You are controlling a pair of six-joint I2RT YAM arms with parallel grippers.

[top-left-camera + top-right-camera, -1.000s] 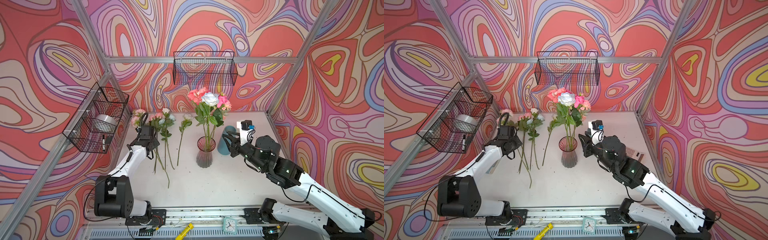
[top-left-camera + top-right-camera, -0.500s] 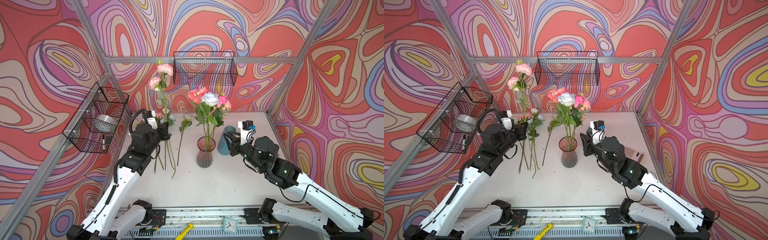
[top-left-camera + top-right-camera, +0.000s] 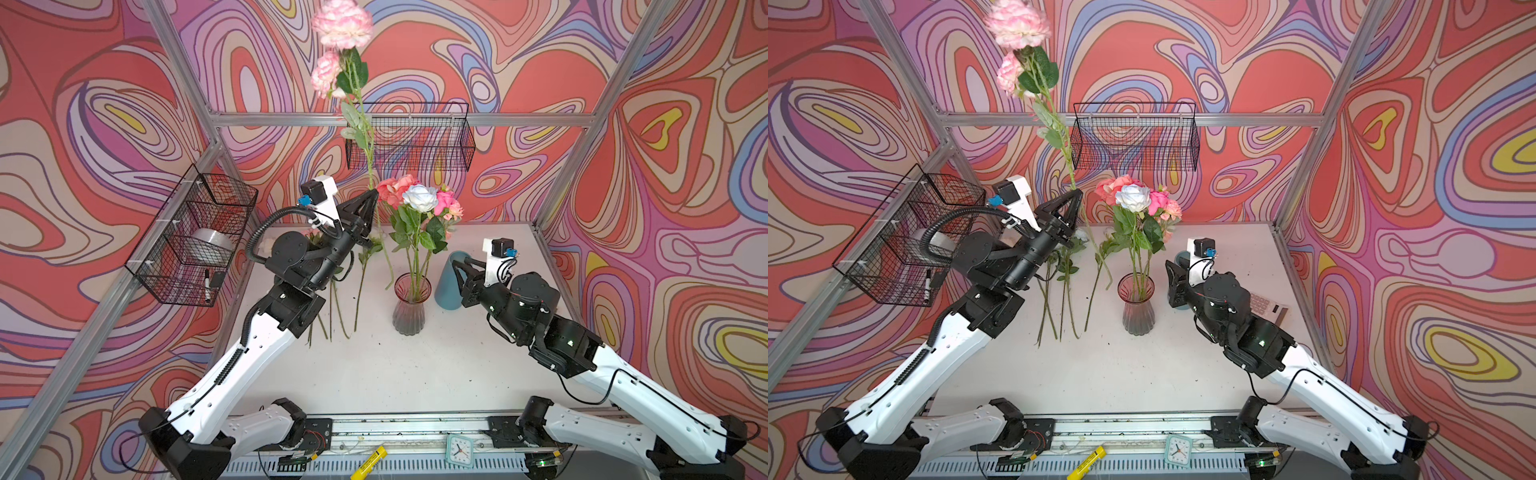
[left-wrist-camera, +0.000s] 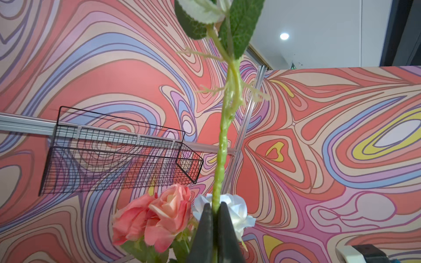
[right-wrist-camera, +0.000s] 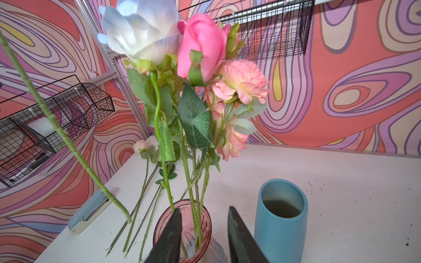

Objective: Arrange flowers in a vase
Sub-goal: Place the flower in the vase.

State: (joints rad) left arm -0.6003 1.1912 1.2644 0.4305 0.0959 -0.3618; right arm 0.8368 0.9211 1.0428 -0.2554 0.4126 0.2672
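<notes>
A: What is the left gripper [image 3: 374,192] doing?

B: Its jaws are pinched tight on the green stem of the held flower [image 4: 222,145]. In the left wrist view the two black fingers [image 4: 204,230] squeeze the stem with no gap left between them.

A: Which way does that flower point?

B: Its long axis runs close to upright. Two pale pink blooms stand high above the gripper. The cut end hangs below it, bending a little toward the glass vase [image 3: 409,309]. In both top views it ends just beside the rim, outside the vase.

A: And the other flowers?

B: A bunch [image 3: 419,203] of coral, white and pink blooms stands upright in the vase, its heads level with the left gripper's tips and just beside them. The loose flowers [image 5: 140,145] lie flat on the table [image 3: 415,374] below that gripper, with stems toward the robot's base and blooms away from it.

A: What about the right gripper [image 5: 204,209]?

B: Its jaws stand apart with nothing between them. In its wrist view the vase is just ahead of one finger and a blue pot [image 5: 281,218] just ahead of the other. Whether either finger touches them cannot be told
</notes>
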